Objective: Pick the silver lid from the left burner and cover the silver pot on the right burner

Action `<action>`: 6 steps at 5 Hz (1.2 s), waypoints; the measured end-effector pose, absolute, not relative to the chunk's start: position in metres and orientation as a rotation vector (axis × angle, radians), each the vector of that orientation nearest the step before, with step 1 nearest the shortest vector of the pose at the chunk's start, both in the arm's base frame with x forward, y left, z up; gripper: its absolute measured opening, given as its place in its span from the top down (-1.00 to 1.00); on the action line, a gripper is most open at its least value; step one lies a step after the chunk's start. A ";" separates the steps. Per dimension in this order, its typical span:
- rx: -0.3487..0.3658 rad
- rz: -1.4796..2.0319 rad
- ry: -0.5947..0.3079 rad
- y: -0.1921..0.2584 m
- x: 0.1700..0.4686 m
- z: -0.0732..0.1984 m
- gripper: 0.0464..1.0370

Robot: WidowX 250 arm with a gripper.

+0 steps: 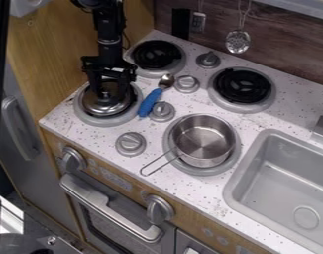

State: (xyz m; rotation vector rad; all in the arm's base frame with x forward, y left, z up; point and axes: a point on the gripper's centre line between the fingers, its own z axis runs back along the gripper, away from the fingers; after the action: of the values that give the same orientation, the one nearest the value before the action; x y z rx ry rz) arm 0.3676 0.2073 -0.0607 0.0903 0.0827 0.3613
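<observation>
Counter: speckled white toy-kitchen top, with the wood-look wall behind it.
Oven: grey door under the counter, its long handle across the front.
Sink: grey basin set in at the right.
Robot arm: black, coming in from the top edge, over the left side as I look at it.
Burners: four; front left under the lid, front right under the pot, two at the back with black coils showing.
Saucepan: silver, upright and uncovered, its wire handle angled toward the oven side.
Gripper: hanging right at the lid; it's open, not clenched on it.
Pot lid: silver, round, on the front left burner, well apart from the saucepan.
Spoon: blue-handled, lying between the burners.
Skimmer: perforated metal, hanging against the wall.
Knobs: four grey ones on the counter, the nearest between the front burners; two more on the front.
</observation>
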 end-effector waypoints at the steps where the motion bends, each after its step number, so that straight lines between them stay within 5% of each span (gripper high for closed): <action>1: 0.092 0.364 0.085 0.208 0.366 -0.062 0.02; 2: 0.102 0.358 0.060 0.206 0.363 -0.063 0.45; 3: 0.123 0.377 0.064 0.200 0.359 -0.061 0.55; 5: 0.099 0.343 0.012 0.169 0.362 -0.056 0.55; 6: 0.120 0.227 -0.089 0.131 0.381 -0.025 0.55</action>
State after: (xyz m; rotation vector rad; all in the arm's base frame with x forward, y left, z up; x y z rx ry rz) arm 0.3806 0.1311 -0.0250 0.1203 -0.0893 0.2267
